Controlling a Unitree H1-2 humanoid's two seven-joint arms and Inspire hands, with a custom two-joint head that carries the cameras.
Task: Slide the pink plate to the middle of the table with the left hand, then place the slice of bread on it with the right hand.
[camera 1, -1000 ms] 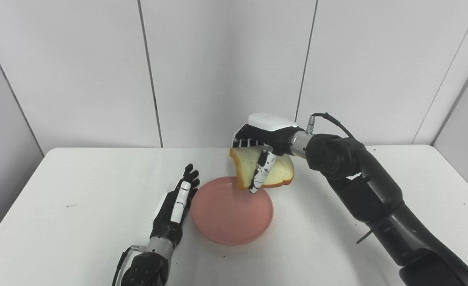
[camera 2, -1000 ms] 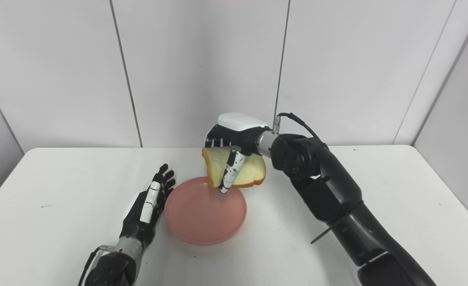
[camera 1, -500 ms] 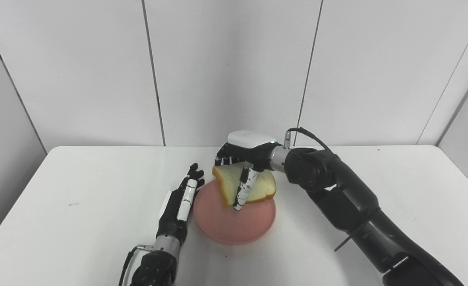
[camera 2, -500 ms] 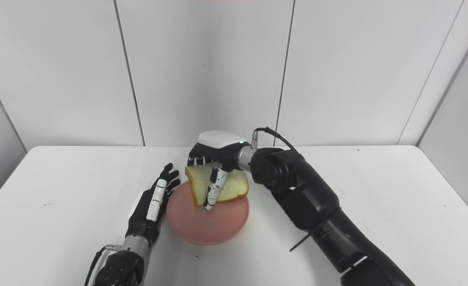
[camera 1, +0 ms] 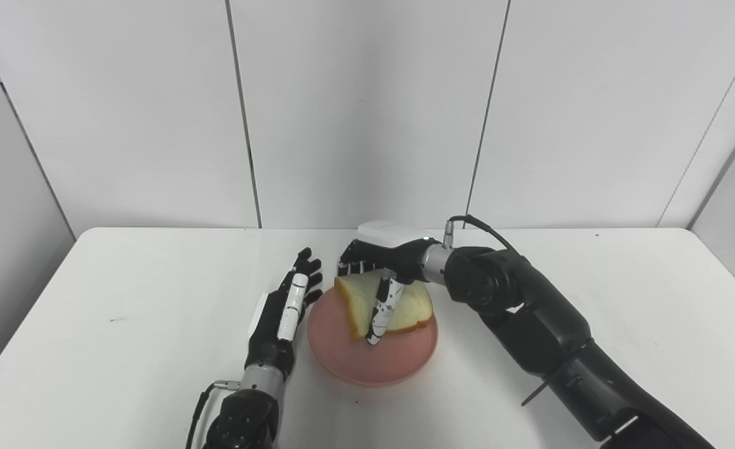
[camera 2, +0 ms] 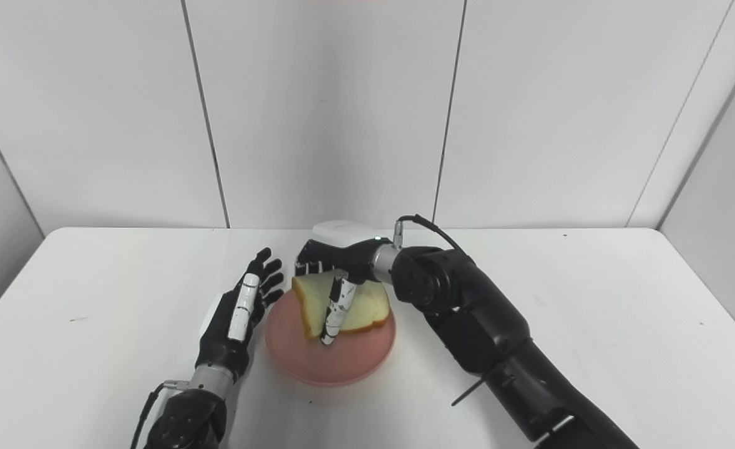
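— What's nearest me?

— My left hand [camera 1: 278,315], fingers spread and holding nothing, lying just beside the round pink plate [camera 1: 399,362] at its nine o'clock edge.

— And the bread?

— The tan-crusted slice of white bread [camera 1: 405,305] is pinched in my right hand [camera 1: 383,265], tilted, over the plate's twelve o'clock half on the white table [camera 1: 124,293]. I judge straight down is the release.

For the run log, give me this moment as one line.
right hand: shut on tan bread slice | bread low over round pink plate | left hand: open beside plate
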